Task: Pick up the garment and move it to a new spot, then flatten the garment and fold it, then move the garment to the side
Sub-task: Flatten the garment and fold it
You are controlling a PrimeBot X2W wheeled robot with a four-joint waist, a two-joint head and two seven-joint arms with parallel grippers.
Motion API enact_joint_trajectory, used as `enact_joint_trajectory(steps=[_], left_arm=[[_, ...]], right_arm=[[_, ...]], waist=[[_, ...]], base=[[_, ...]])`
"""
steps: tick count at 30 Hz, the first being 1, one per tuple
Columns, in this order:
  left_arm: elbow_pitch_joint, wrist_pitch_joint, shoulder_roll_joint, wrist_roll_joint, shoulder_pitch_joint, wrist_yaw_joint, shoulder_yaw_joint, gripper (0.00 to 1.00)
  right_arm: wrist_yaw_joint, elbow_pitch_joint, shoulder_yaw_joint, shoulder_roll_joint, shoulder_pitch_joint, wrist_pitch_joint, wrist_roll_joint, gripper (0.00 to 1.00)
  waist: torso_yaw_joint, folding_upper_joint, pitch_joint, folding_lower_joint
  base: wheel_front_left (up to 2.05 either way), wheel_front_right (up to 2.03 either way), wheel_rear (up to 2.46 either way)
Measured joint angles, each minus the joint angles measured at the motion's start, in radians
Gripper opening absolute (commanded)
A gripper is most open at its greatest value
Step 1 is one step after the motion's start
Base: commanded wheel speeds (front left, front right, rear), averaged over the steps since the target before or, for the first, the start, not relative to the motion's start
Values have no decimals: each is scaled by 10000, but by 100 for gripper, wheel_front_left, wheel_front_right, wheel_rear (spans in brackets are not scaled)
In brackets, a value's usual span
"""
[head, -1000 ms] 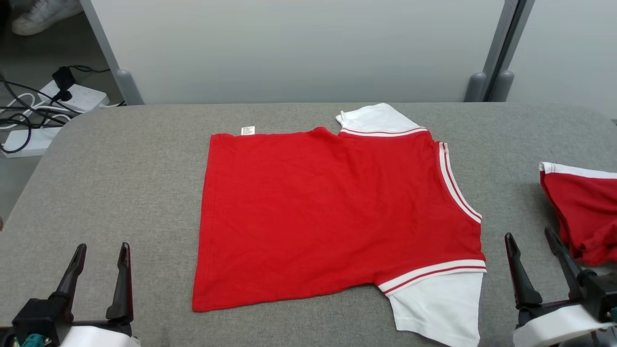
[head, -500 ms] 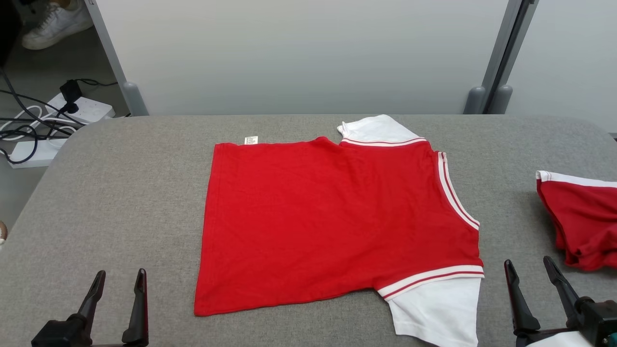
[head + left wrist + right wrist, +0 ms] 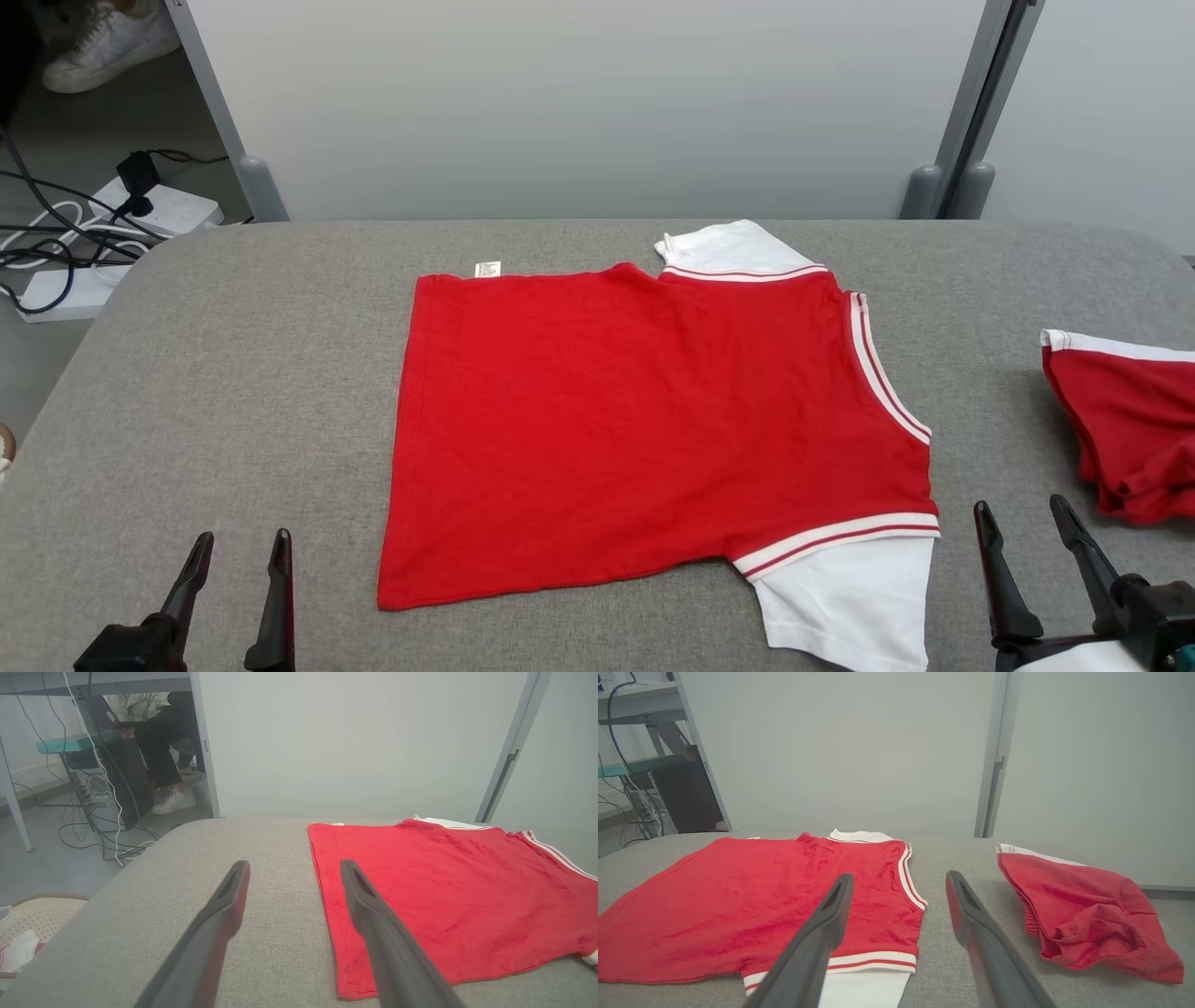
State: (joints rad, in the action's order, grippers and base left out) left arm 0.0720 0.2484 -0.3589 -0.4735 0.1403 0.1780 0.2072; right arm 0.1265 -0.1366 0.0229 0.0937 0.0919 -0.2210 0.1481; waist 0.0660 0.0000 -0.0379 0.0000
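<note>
Since half a second ago the left gripper [image 3: 242, 537] has slipped slightly lower and rightward at the head view's bottom left, jaws spread and empty like those of the right gripper [image 3: 1019, 504] at bottom right; the red shirt [image 3: 635, 429] lies flat mid-frame on the grey table [image 3: 233, 373], seemingly laid out for folding, its white label [image 3: 486, 270] too small to read. In the left wrist view the spread jaws frame the shirt's hem, right of centre. In the right wrist view the parted jaws flank the striped neckline, with a second red garment [image 3: 1083, 910] crumpled at right.
</note>
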Motion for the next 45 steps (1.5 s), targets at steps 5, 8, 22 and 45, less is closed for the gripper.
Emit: enact_joint_trajectory(steps=[5, 8, 22, 45], left_arm=[[36, 0, 50, 2, -1, 0, -2, 100], [36, 0, 75, 67, -2, 2, -2, 100], [564, -1168, 359, -589, -186, -546, 508, 100], [3064, -2220, 857, -1526, -2160, -1544, 986, 100]], right_arm=[[0, 2, -2, 2, 0, 0, 0, 100], [0, 17, -2, 4, 0, 0, 0, 100], [0, -35, -667, -19, 416, 1099, 134, 100], [0, -688, -1402, 90, 521, 2332, 654, 100]], waist=[[0, 0, 44, 1], [6, 0, 70, 0], [-7, 0, 731, 0], [-367, 0, 2369, 0]], base=[[0, 0, 0], [0, 0, 0], [0, 0, 0], [0, 0, 0]])
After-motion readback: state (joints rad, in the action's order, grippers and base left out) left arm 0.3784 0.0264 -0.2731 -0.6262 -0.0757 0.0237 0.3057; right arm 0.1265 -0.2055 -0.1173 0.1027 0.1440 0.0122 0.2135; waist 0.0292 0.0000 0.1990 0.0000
